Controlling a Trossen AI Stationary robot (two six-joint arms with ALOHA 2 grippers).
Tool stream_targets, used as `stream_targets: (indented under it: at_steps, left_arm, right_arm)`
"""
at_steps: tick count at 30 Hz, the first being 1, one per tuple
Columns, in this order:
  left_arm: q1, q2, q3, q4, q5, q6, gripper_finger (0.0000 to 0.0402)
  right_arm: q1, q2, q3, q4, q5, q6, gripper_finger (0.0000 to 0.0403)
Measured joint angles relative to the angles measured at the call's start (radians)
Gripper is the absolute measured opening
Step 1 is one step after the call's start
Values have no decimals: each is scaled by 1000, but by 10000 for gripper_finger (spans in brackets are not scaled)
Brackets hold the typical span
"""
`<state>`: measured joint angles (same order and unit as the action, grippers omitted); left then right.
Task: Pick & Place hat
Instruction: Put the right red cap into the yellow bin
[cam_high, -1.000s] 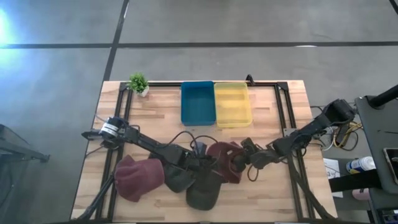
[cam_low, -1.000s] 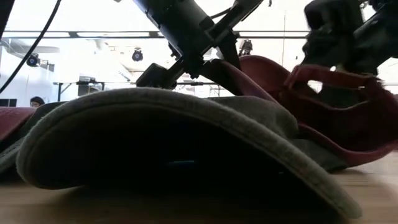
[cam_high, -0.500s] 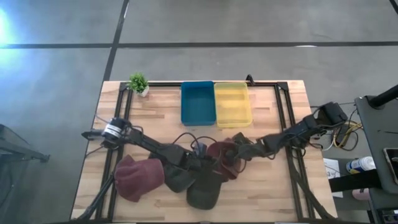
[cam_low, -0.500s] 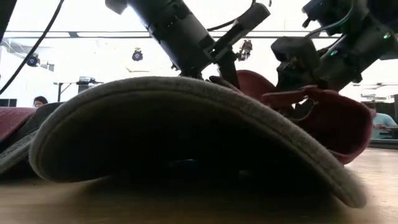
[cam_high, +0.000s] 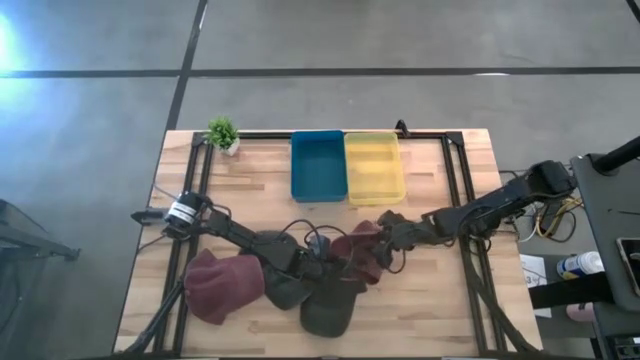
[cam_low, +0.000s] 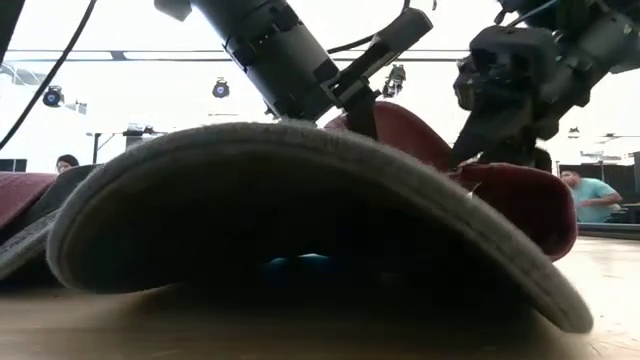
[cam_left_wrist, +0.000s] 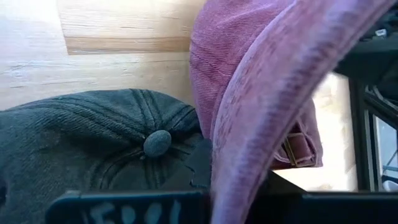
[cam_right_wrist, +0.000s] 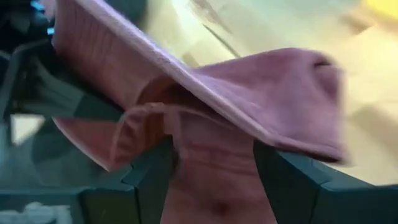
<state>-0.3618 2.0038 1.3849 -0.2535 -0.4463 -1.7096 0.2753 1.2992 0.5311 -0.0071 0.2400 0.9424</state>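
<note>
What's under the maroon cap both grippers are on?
Maroon cap overlaps the dark grey cap, whose crown button shows beside it. Left gripper is shut on its brim; right gripper straddles its back edge. Anything directly beneath is covered.

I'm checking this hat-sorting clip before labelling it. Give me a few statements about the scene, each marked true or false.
1. The left tool is shut on the maroon cap. True.
2. The right tool has its fingers apart, with the maroon cap's fabric between them. True.
3. The blue bin holds a hat. False: it shows nothing inside, and neither does the yellow bin.
4. The small plant stands at the table's near right corner. False: it stands at the far left corner.
5. A dark grey cap lies right beside the maroon cap. True.
</note>
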Motion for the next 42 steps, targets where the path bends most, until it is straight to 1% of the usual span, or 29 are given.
stream_targets:
  at_steps: [2,5,6,9,14,20,23,27,34,42]
  left_arm:
    - [0,1,0,0,0,-16,23]
    - [0,4,0,2,-1,-25,23]
    - [0,4,0,5,-1,-30,23]
    - [0,4,0,27,-3,-52,23]
    - [0,4,0,48,-18,-74,23]
    - [0,5,0,108,-47,-117,23]
    - [0,5,0,138,-72,-126,23]
    - [-1,10,0,135,-77,-119,23]
    - [-23,30,0,104,-76,-105,23]
    - [-26,42,0,141,-76,-103,23]
  right_arm:
    - [-4,-61,4,-83,2,-60,219]
    - [4,-144,6,-200,-55,-129,219]
    - [16,-160,6,-232,-80,-142,219]
    - [57,-170,-3,-279,-103,-156,219]
    - [85,-84,-7,-225,-81,-157,219]
    - [85,84,20,-106,-107,-187,219]
    - [85,165,41,-37,-107,-187,219]
    - [85,246,81,13,-93,-185,219]
    - [80,263,145,19,-82,-188,219]
    - [48,279,145,12,-80,-180,219]
